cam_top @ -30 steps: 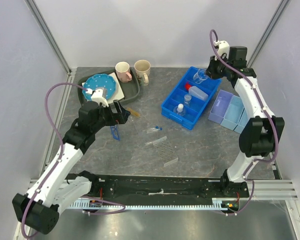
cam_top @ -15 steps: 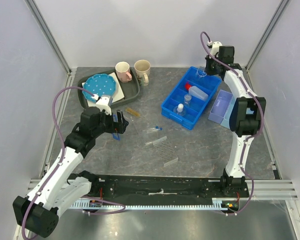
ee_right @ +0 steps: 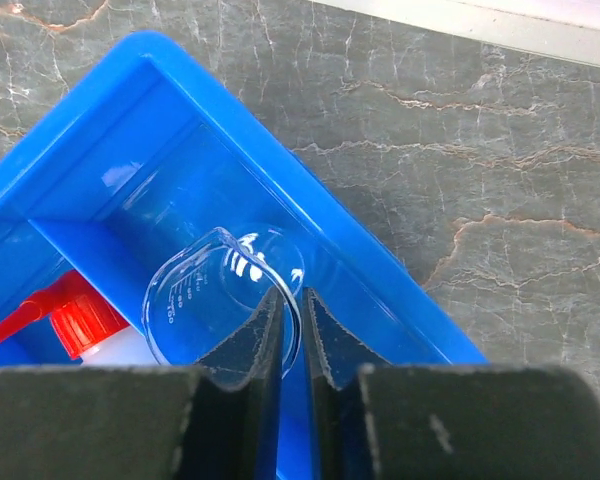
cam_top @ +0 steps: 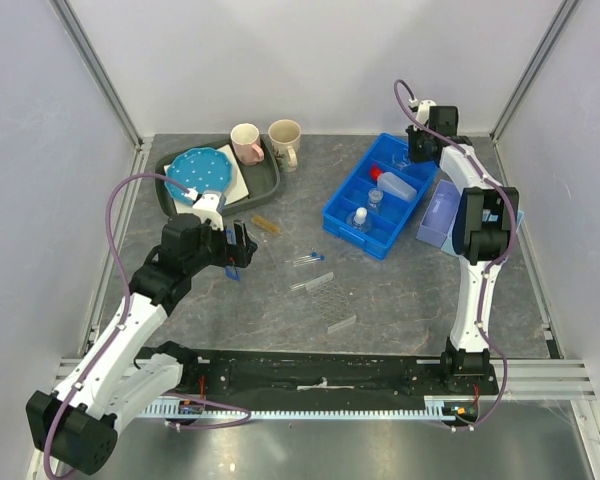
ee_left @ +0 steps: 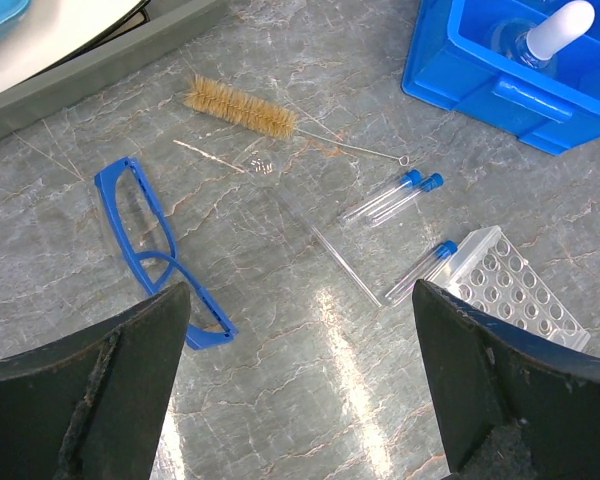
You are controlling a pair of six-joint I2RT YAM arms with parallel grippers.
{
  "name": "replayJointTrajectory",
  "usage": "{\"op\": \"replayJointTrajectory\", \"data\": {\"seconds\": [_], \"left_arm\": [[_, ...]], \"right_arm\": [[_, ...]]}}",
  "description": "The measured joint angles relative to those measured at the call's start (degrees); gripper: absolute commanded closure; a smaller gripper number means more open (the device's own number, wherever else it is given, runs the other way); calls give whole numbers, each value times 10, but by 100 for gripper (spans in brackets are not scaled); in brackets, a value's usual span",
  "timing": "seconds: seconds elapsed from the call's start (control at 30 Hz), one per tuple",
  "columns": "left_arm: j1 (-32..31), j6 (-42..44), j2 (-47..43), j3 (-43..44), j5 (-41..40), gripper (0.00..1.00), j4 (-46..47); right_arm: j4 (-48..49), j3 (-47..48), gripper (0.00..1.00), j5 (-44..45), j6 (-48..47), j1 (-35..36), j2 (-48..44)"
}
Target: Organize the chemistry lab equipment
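Note:
My right gripper [cam_top: 417,150] is shut on the rim of the small clear beaker [ee_right: 215,295], one finger inside it and one outside. It holds the beaker tilted in the far corner compartment of the blue bin [ee_right: 380,290]. The red-capped squeeze bottle [cam_top: 392,183] lies in the adjoining compartment. My left gripper [ee_left: 300,390] is open and empty above the table. Beside its left finger lie the blue-framed safety glasses [ee_left: 145,255]. Beyond it are the tan bristle brush [ee_left: 240,105], blue-capped tubes [ee_left: 392,196] and the clear tube rack [ee_left: 510,292].
A grey tray [cam_top: 270,180] with a blue dotted plate [cam_top: 200,170] and one mug [cam_top: 247,142] stands at the back left, a second mug beside it. Lavender and light-blue bins [cam_top: 450,222] stand right of the blue bin. A thin glass rod [ee_left: 325,240] and a clear piece [cam_top: 341,323] lie mid-table.
My right gripper has moved down with the beaker, into the bin's far corner. My left gripper shifted slightly nearer over the glasses and then stayed still.

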Motion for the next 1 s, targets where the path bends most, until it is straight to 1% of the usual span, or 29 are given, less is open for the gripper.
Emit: {"op": "replayJointTrajectory", "data": {"seconds": [0.33, 0.5, 0.6, 0.63, 0.73, 0.77, 0.83, 0.87, 0.93, 0.97, 1.0], "left_arm": [[0, 0, 2, 0, 3, 2, 0], [0, -23, -10, -5, 26, 2, -6], [0, -54, -44, -25, 47, 2, -14], [0, -65, -58, -32, 52, 2, -18], [0, -101, -92, -45, 70, 2, -24], [0, -111, -99, -47, 76, 2, -24], [0, -131, -108, -49, 82, 2, -24], [0, -140, -110, -50, 83, 2, -25], [0, -157, -110, -51, 85, 2, -27], [0, -163, -110, -52, 85, 2, -29], [0, -169, -106, -52, 85, 2, -31]], "right_arm": [[0, -3, 59, -8, 0, 0, 1], [-10, -26, 46, -18, 2, 0, -28], [-13, -46, 37, -24, 0, 0, -72], [-13, -55, 33, -27, -1, 0, -92], [-12, -88, 27, -41, -5, 0, -161], [-8, -102, 23, -49, -7, 0, -185], [-6, -137, 19, -68, -9, 0, -243], [-2, -156, 13, -79, -10, 0, -271], [2, -191, 7, -99, -12, 0, -320], [7, -214, 2, -110, -12, 0, -345], [11, -238, 2, -119, -10, 0, -370]]}}
